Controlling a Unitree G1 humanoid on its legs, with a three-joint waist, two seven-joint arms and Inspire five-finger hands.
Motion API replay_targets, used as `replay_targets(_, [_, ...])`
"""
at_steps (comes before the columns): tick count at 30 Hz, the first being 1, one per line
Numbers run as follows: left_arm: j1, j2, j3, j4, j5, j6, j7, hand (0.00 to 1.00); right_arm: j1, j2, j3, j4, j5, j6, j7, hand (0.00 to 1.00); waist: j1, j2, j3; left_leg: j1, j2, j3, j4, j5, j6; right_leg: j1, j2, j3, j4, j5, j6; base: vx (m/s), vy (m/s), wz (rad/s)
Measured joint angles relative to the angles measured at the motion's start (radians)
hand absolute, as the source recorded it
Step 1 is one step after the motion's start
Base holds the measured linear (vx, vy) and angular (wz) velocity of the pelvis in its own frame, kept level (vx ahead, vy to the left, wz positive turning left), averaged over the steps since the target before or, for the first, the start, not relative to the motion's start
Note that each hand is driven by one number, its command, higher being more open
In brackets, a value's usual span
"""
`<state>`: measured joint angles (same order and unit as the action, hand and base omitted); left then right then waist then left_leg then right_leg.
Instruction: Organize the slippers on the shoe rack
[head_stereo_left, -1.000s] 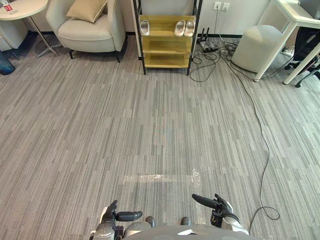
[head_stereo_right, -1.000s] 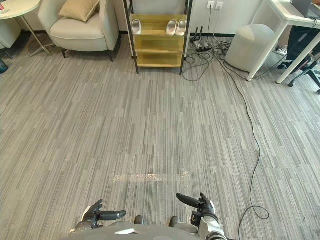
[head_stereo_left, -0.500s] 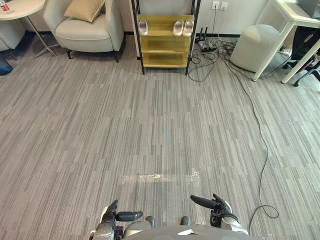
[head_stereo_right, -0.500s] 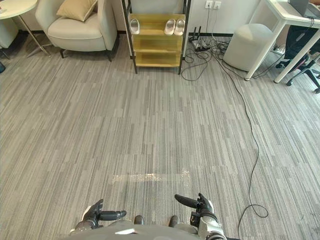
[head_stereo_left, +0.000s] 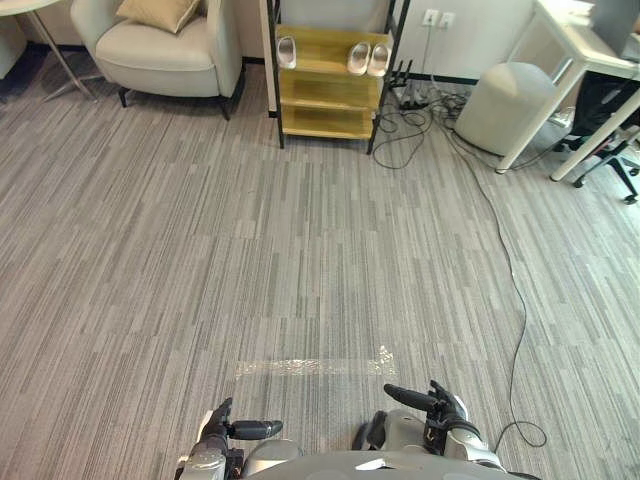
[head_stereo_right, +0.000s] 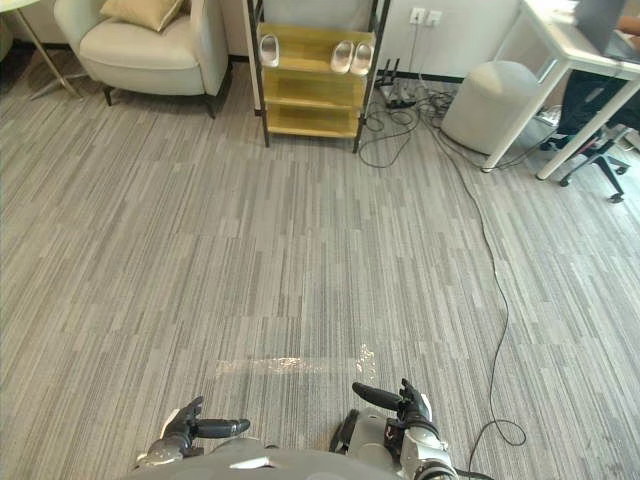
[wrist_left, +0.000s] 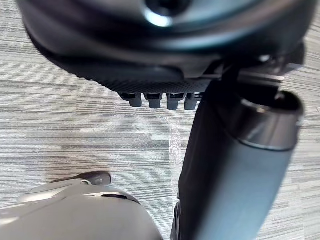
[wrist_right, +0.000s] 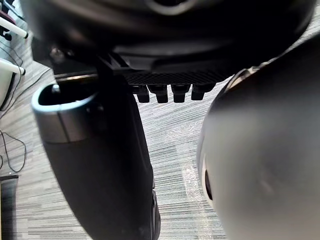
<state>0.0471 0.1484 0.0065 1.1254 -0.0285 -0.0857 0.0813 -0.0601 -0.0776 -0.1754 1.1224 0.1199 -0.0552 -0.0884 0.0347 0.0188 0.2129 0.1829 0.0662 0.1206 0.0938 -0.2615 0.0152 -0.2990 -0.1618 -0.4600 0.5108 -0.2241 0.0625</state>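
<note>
Slippers (head_stereo_left: 359, 58) sit at the top centre of the frame, well apart from both hands at the bottom edge. The left hand (head_stereo_left: 222, 430), lower left, has loose, uncurled fingers and its thumb stuck out sideways, holding nothing. The right hand (head_stereo_left: 443, 412), lower right of centre, is the same, thumb reaching toward the middle. Just above them a shiny tape patch (head_stereo_left: 315, 367) lies on the grey striped carpet (head_stereo_left: 200, 250), and a wide bare stretch of floor runs up to the shoe rack (head_stereo_left: 330, 105). A long cable (head_stereo_left: 524, 300) trails down the right side. An armchair (head_stereo_left: 165, 60) stands by the rack at upper left, a grey pouf (head_stereo_left: 497, 105) and white desk (head_stereo_left: 590, 42) at upper right. On the top shelf a lone slipper (head_stereo_left: 287, 52) lies at the left end and a pair (head_stereo_left: 378, 59) side by side at the right, long axes all running front to back; toe from heel I cannot tell. Since a second ago the whole view has shifted, the slippers keeping their places on the shelf
</note>
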Motion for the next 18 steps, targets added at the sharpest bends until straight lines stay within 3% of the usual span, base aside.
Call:
replay_targets(2, [-0.001,0.000,0.001,0.000,0.001,0.000,-0.002,1.00,-0.006,-0.001,0.000,-0.006,0.000,0.000,0.000,1.00,-0.008,0.005,0.004,0.022,0.019,-0.015,-0.024,-0.003,-0.032,-0.035,0.034,0.007,-0.098,0.061,-0.003,0.29,-0.149,0.31])
replay_targets(3, [0.000,0.003,0.002,0.000,0.002,0.000,-0.002,1.00,-0.002,0.003,0.000,-0.013,0.000,-0.001,0.000,1.00,-0.011,-0.003,0.005,0.039,0.023,-0.026,-0.025,-0.017,-0.055,-0.043,0.040,0.018,-0.132,0.098,-0.021,0.59,-0.325,0.63])
replay_targets(4, [0.005,-0.002,0.019,0.004,0.004,0.000,-0.001,1.00,0.002,0.005,-0.003,-0.014,0.000,0.001,0.002,1.00,-0.016,-0.009,0.002,0.067,0.040,-0.045,-0.004,-0.042,-0.097,-0.020,0.050,0.024,-0.137,0.205,-0.111,0.62,-0.344,0.54])
replay_targets(6, [-0.003,-0.016,0.020,0.000,0.009,-0.006,0.001,1.00,-0.007,0.005,-0.001,-0.017,-0.001,-0.002,0.001,1.00,-0.009,0.013,0.002,0.027,0.073,-0.047,0.088,-0.041,-0.108,-0.002,0.073,0.007,-0.144,0.173,-0.123,0.47,-0.281,0.30])
replay_targets(7, [-0.005,-0.020,0.020,-0.003,0.016,-0.008,-0.002,1.00,-0.013,0.004,0.000,-0.020,-0.001,-0.008,0.001,1.00,-0.007,0.022,0.002,-0.026,0.090,-0.046,0.204,-0.039,-0.112,0.022,0.091,-0.002,-0.169,0.161,-0.132,0.52,-0.315,0.24])
replay_targets(8, [-0.014,-0.017,0.033,-0.003,0.022,-0.010,-0.006,1.00,-0.015,0.006,0.019,-0.021,0.000,-0.010,0.002,1.00,-0.007,0.041,0.009,-0.146,0.142,-0.047,0.501,0.015,-0.113,0.103,0.135,-0.020,-0.242,0.149,-0.140,0.61,-0.364,0.19])
replay_targets(10, [-0.025,-0.019,0.058,-0.006,0.020,-0.016,-0.009,1.00,-0.009,0.005,0.048,-0.017,0.001,-0.009,0.000,1.00,-0.001,0.040,0.030,-0.276,0.220,-0.010,0.849,0.025,-0.100,0.247,0.179,-0.027,-0.342,0.142,-0.148,0.57,-0.337,0.14])
replay_targets(11, [-0.031,-0.016,0.060,-0.016,0.015,-0.021,-0.009,1.00,-0.008,0.008,0.048,-0.017,0.004,-0.009,-0.001,1.00,0.011,0.031,0.038,-0.320,0.239,0.023,0.921,0.021,-0.095,0.301,0.186,-0.022,-0.378,0.140,-0.149,0.51,-0.281,0.01])
replay_targets(13, [-0.036,-0.009,0.059,-0.048,0.016,-0.028,-0.013,1.00,-0.015,0.013,0.046,-0.018,0.013,-0.010,-0.005,1.00,0.017,0.013,0.049,-0.396,0.244,0.061,0.939,0.018,-0.091,0.355,0.186,-0.011,-0.428,0.137,-0.145,0.34,-0.146,-0.07])
replay_targets(15, [-0.053,-0.010,0.059,-0.063,0.012,-0.042,-0.008,1.00,-0.034,0.010,0.038,-0.018,0.039,-0.010,-0.012,1.00,0.025,0.013,0.060,-0.491,0.223,0.081,0.842,-0.008,-0.100,0.404,0.187,0.004,-0.473,0.138,-0.141,0.31,-0.050,-0.19])
replay_targets(17, [-0.076,-0.010,0.058,-0.067,-0.001,-0.043,-0.005,1.00,-0.034,0.011,0.038,-0.018,0.040,-0.011,-0.024,1.00,0.048,-0.002,0.069,-0.541,0.156,0.076,0.619,-0.004,-0.099,0.439,0.166,0.023,-0.491,0.124,-0.115,0.38,0.084,-0.33])
replay_targets(18, [-0.077,-0.015,0.057,-0.080,-0.001,-0.044,-0.001,1.00,-0.032,0.008,0.038,-0.018,0.040,-0.012,-0.026,1.00,0.049,-0.001,0.069,-0.556,0.111,0.059,0.426,0.062,-0.090,0.457,0.161,0.034,-0.492,0.103,-0.080,0.42,0.154,-0.28])
